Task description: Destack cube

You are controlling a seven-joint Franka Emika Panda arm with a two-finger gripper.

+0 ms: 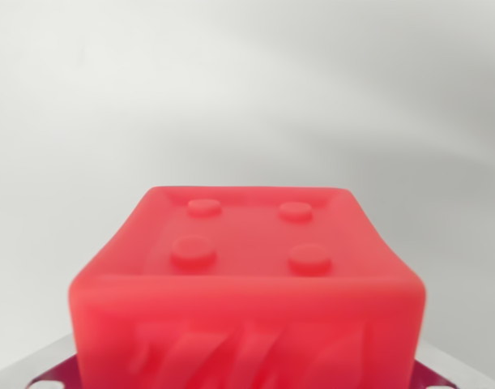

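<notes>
A red cube (247, 284) fills the lower middle of the wrist view, very close to the camera and blurred. Its upper face has a raised rim and four round studs (194, 245). The near side carries an embossed slanted pattern (231, 348). Behind it there is only a plain white-grey background, and no second cube shows. Both of my gripper's fingers are partly visible. Their grey tips with a pink reflection stick out on either side of the cube at the bottom left and bottom right. Whether the cube is held cannot be seen.
A pale, featureless surface or wall (247, 89) takes up the whole upper half of the view. No other objects, edges or containers show.
</notes>
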